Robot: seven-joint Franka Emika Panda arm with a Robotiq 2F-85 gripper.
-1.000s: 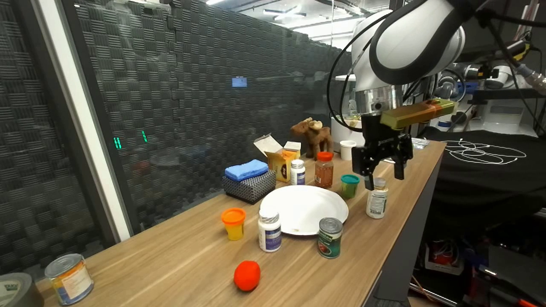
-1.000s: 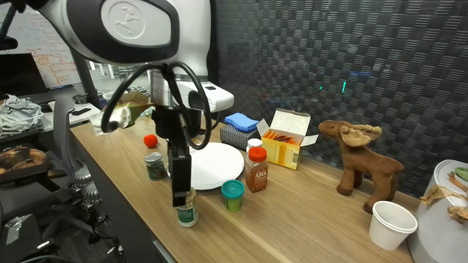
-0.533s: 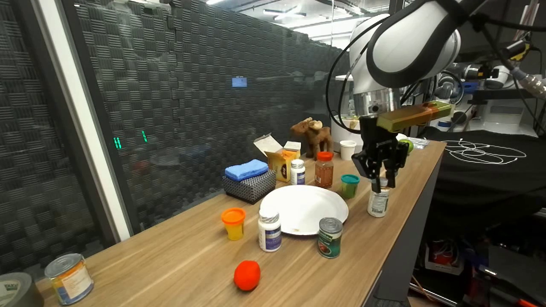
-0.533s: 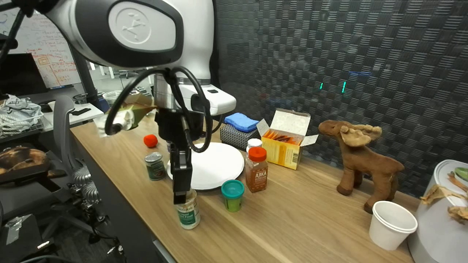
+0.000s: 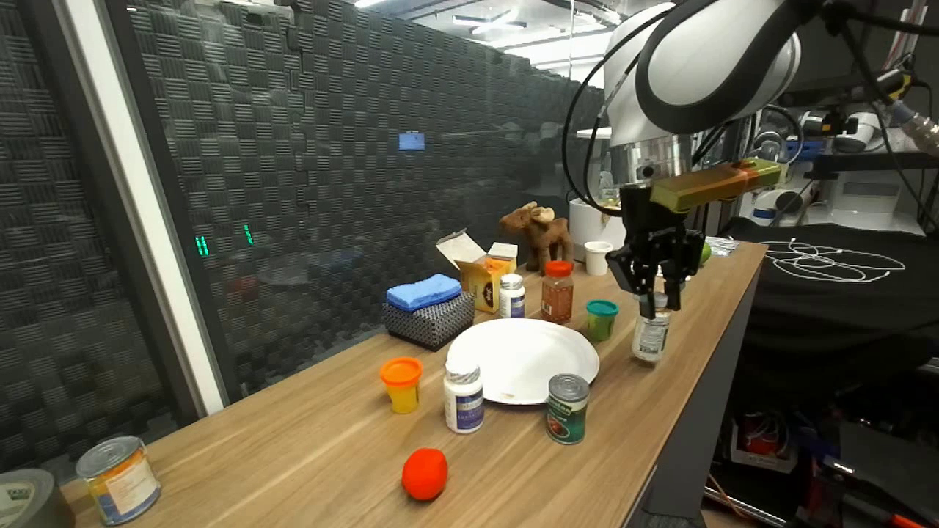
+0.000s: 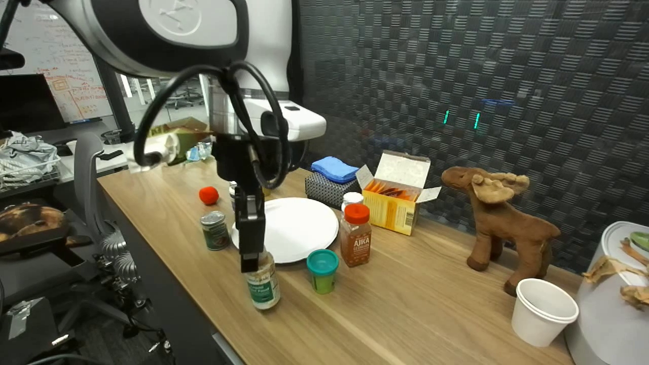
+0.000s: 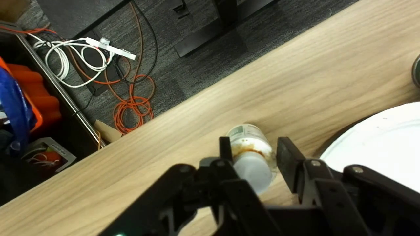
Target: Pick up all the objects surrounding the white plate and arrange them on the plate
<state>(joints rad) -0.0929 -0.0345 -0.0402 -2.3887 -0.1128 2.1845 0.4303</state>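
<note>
My gripper [image 5: 660, 301] is shut on the upper part of a white bottle [image 5: 651, 341]. That bottle leans slightly and looks raised just off the table; in the wrist view its pale cap [image 7: 253, 172] sits between the fingers. Left of it in an exterior view lies the round white plate [image 5: 522, 356]. Around the plate stand a teal cup [image 6: 323, 271], a red-capped sauce bottle [image 6: 356, 238], a dark green can [image 5: 568, 414] and an orange cup [image 5: 402, 389]. Two more white bottles show, one in front [image 5: 464, 402] and one behind [image 5: 512, 299]. A red ball [image 5: 425, 474] lies nearer that camera.
Behind the plate are a mesh box [image 5: 429, 323] with a blue cloth [image 5: 423, 292] and an opened yellow box [image 6: 390, 210]. A plush moose [image 6: 502, 228] and paper cups [image 6: 542, 314] stand farther along. A labelled tin [image 5: 119, 480] sits apart. The table edge runs close beside the held bottle.
The jaws have come together on the white bottle. Gripper and bottle have since risen a little, and the bottle has tipped slightly. The other items have stayed put.
</note>
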